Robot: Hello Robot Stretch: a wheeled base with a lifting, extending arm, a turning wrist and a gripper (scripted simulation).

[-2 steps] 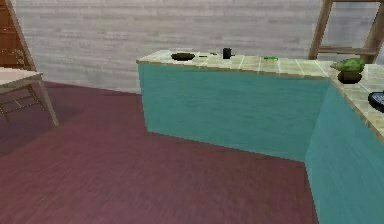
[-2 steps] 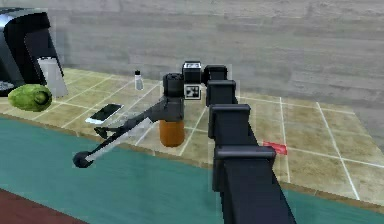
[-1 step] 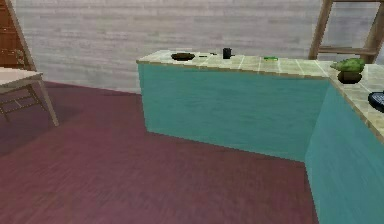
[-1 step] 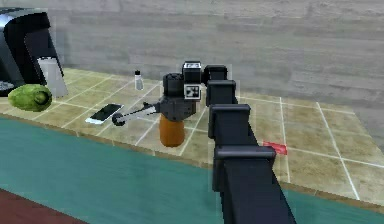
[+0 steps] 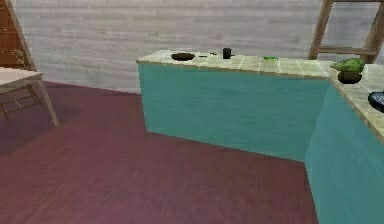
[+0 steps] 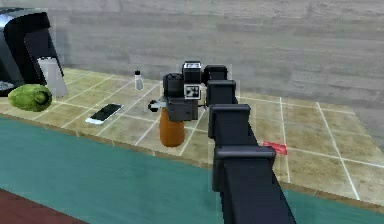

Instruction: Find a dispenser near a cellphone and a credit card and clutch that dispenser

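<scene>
The amber-brown dispenser (image 6: 172,130) stands upright on the tiled table (image 6: 320,140), its long axis vertical and its top pointing straight up. Which way any spout faces cannot be told, since the dark head merges with the tool (image 6: 160,103) right at it. It looks like a small, rigid plastic bottle: probably light, stiff enough to take a squeeze, with smooth rounded sides that could slip. It is tall and narrow, so a sideways nudge could tip it. The safest hold seems to be around the broad body, below the neck, rather than on the pump head. The pictures do not show how the tool's fingers are set, or whether it has hold of anything, because the bottle rests on the table at the tool's far end. A phone (image 6: 104,113) lies flat just beside the dispenser toward the arm side view's left, and a red card (image 6: 272,149) lies near it on the right, beyond the arm. Farther off are a small white bottle (image 6: 139,80), a green vegetable (image 6: 30,97) and a black coffee machine (image 6: 25,45).
</scene>
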